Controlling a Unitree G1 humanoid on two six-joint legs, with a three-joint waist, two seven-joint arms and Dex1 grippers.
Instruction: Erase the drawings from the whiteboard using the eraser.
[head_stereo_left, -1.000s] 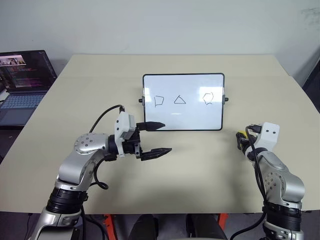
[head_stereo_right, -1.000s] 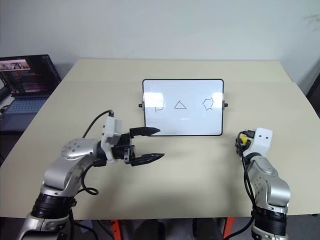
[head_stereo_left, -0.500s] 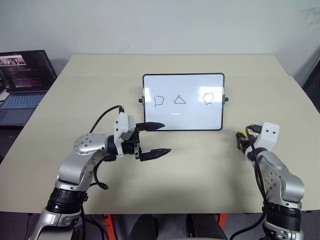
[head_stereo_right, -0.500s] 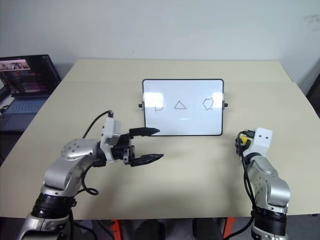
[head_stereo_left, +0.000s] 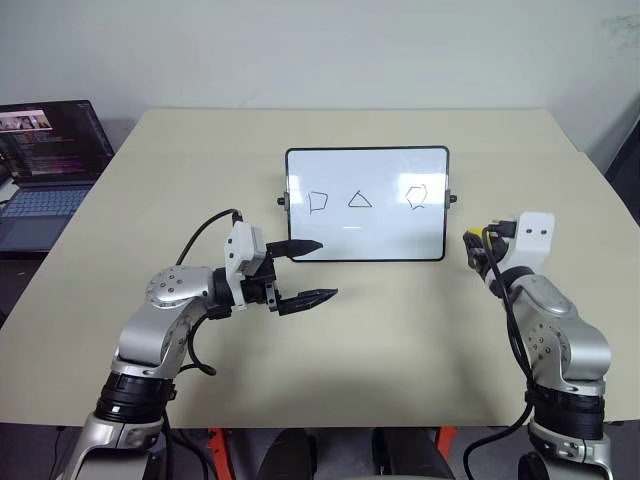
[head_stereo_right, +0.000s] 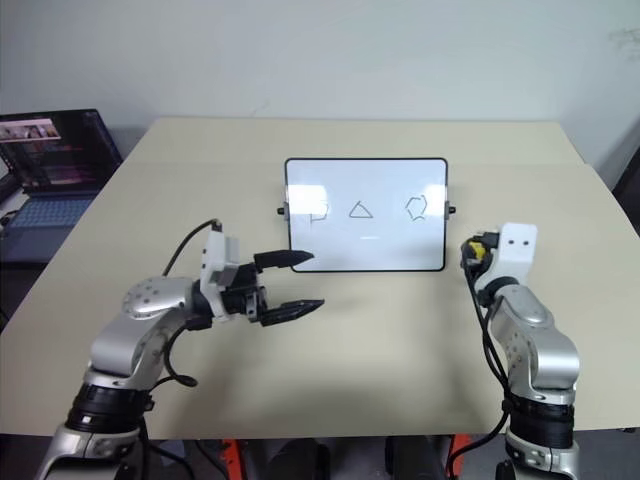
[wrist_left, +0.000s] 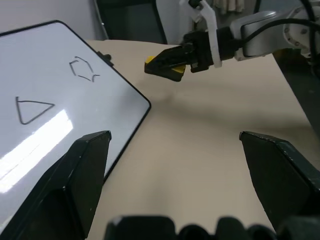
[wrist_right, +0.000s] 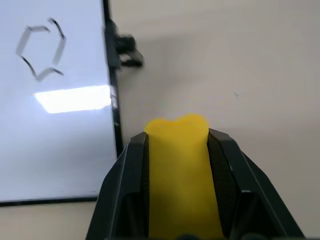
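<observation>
The whiteboard (head_stereo_left: 367, 204) stands on the beige table, with a black frame and small side knobs. Three black drawings (head_stereo_left: 360, 199) run across it: a rough square, a triangle, a rough hexagon (wrist_right: 42, 52). My right gripper (head_stereo_left: 477, 250) hangs above the table just right of the board's lower right corner, shut on the yellow eraser (wrist_right: 181, 172). The left wrist view also has the eraser (wrist_left: 166, 66) pinched between those black fingers. At the board's lower left corner my left gripper (head_stereo_left: 304, 270) stands open, pointing right, one fingertip over the board's bottom edge.
An open laptop (head_stereo_left: 48, 160) sits at the far left, off the table's edge. The table (head_stereo_left: 400, 330) has bare surface in front of the board and between the two arms. A pale wall stands behind.
My right gripper has risen with the eraser and come a little left, closer to the board's right edge. The left gripper has barely shifted.
</observation>
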